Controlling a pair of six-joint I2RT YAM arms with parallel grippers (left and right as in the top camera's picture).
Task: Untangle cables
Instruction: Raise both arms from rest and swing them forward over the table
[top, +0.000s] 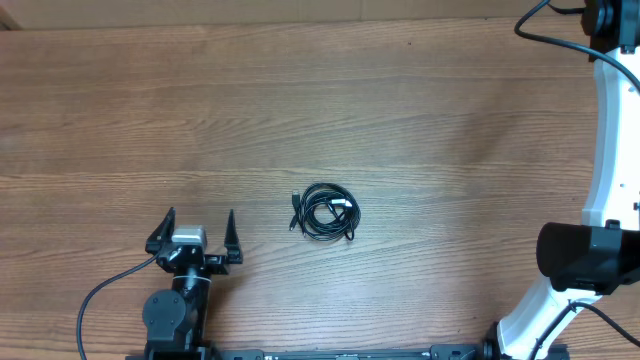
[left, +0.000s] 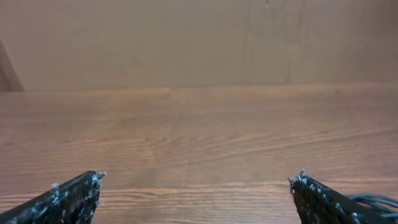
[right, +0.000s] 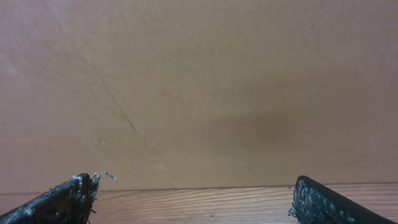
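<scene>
The cables (top: 325, 212) lie bunched in one small black coil on the wooden table (top: 420, 110), near its middle, with a plug end sticking out on the left. My left gripper (top: 200, 214) is held above the table to the left of the coil, a short gap away, open and empty. In the left wrist view its jaws (left: 200, 176) stand wide apart over bare wood, and a bit of the cables (left: 375, 200) shows at the lower right edge. My right gripper (right: 195, 180) is open and empty, facing the back wall, with no cable in its view.
The white right arm (top: 603, 130) rises along the table's right edge, with thick black robot wires (top: 545, 35) near its top. A brown wall (right: 199, 81) stands behind the table's far edge. The left arm's own wire (top: 100, 295) loops at the front left.
</scene>
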